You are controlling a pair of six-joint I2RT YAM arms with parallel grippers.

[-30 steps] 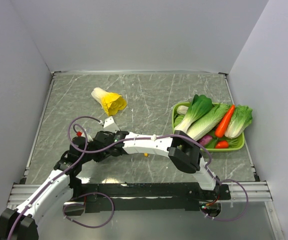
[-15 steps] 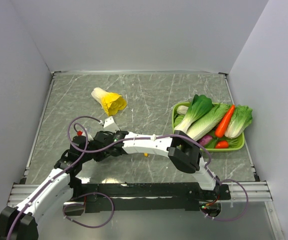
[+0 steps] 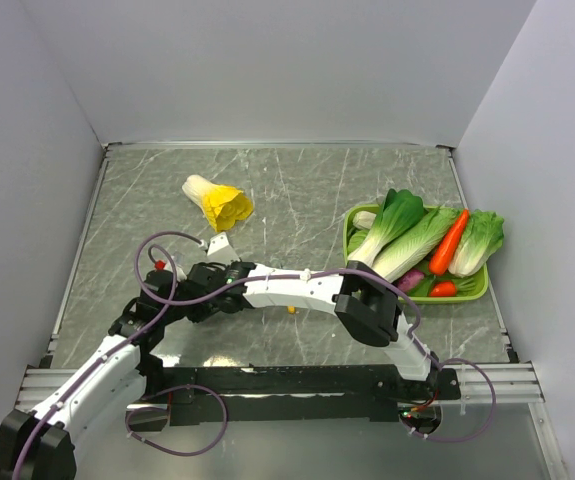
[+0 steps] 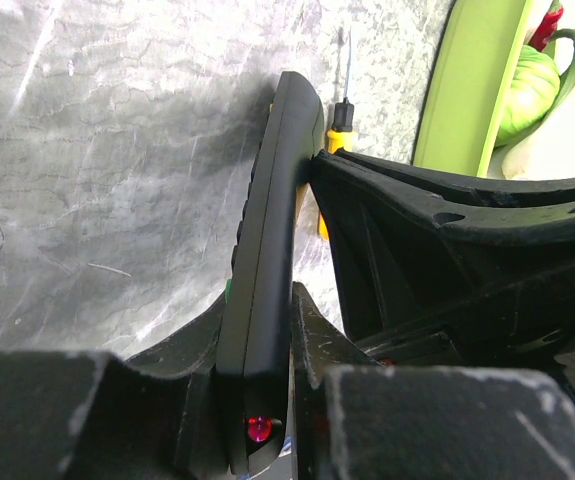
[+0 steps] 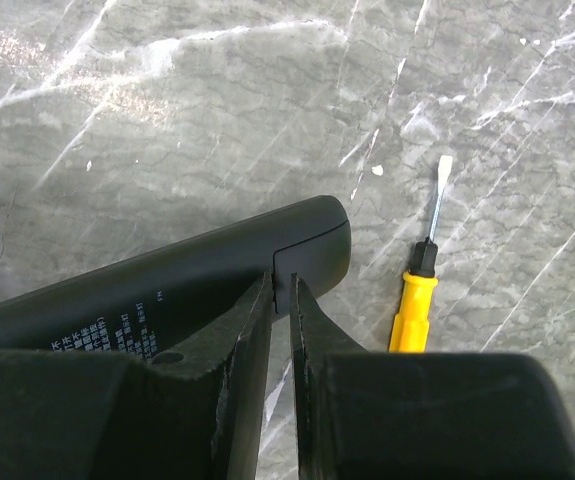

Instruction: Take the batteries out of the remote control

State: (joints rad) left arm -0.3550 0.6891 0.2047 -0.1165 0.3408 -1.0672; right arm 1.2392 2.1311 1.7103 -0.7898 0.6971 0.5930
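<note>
The left gripper (image 4: pixel 259 352) clamps the remote (image 4: pixel 267 250) on its edge, and the remote runs from bottom centre up the middle of the left wrist view. The right gripper (image 5: pixel 281 292) is closed, with its tips nearly together against the remote's back at the seam near the rounded end. A screwdriver (image 5: pixel 414 300) lies on the table (image 5: pixel 167 100) at centre right of the right wrist view.
</note>
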